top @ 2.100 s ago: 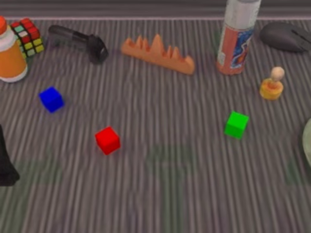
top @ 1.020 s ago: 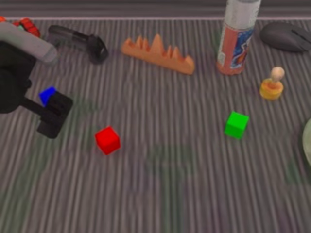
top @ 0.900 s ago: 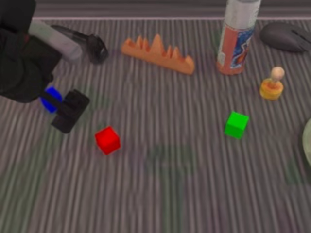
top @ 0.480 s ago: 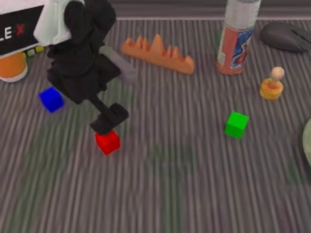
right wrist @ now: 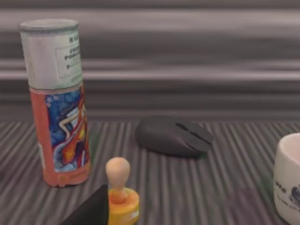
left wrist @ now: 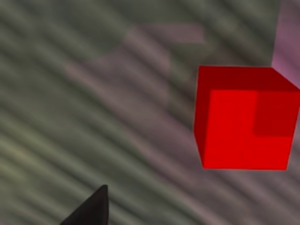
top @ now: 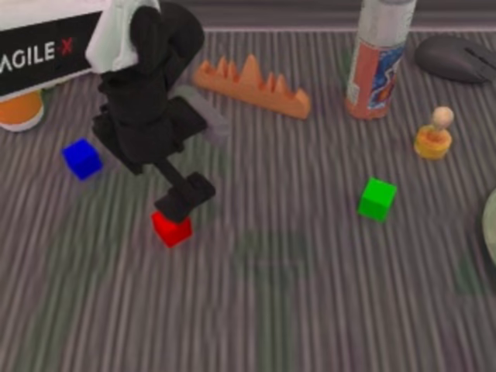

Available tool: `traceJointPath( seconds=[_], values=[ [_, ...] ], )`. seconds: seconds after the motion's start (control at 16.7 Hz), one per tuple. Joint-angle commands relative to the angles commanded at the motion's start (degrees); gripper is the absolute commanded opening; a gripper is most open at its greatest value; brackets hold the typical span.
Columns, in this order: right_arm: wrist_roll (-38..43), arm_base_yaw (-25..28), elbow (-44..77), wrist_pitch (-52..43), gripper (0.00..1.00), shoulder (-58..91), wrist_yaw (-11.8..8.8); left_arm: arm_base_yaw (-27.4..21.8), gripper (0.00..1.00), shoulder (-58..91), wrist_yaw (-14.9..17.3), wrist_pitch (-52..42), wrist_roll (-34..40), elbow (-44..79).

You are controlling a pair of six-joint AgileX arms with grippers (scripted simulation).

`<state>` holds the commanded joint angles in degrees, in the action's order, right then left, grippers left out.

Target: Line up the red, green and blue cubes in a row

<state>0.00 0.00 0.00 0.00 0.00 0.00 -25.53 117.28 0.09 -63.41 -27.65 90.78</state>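
The red cube (top: pixel 172 229) lies left of the table's middle. My left gripper (top: pixel 180 203) hangs open just above its far edge, not touching it. In the left wrist view the red cube (left wrist: pixel 243 122) fills the right side, and one dark fingertip (left wrist: pixel 93 211) shows apart from it. The blue cube (top: pixel 81 159) sits farther left, beside the left arm. The green cube (top: pixel 377 198) rests alone on the right half. My right gripper is outside the top view; only one of its fingertips (right wrist: pixel 93 208) shows, with nothing held.
Along the back stand an orange spiky block (top: pixel 252 85), a tall printed can (top: pixel 376 62) and a dark mouse (top: pixel 457 58). A yellow peg toy (top: pixel 434 136) is near the green cube. An orange bottle (top: pixel 15 108) is at the far left, a white mug (right wrist: pixel 288 185) at the right edge.
The left arm has swung in from the left edge, passed over the blue cube and come down to the red cube. No cube has moved.
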Motion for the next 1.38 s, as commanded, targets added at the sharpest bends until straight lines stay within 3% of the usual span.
traceJointPath(
  seconds=[0.6,0.9,1.38],
  values=[
    [0.0,0.0,0.0,0.0,1.0,0.0,0.0,-0.2,1.0,7.01,0.07,16.86,-0.25,-9.77],
    [0.0,0.0,0.0,0.0,1.0,0.0,0.0,-0.2,1.0,7.43,0.07,17.63,-0.26,-10.28],
    [0.0,0.0,0.0,0.0,1.0,0.0,0.0,-0.2,0.4,7.43,0.07,17.63,-0.26,-10.28]
  ],
)
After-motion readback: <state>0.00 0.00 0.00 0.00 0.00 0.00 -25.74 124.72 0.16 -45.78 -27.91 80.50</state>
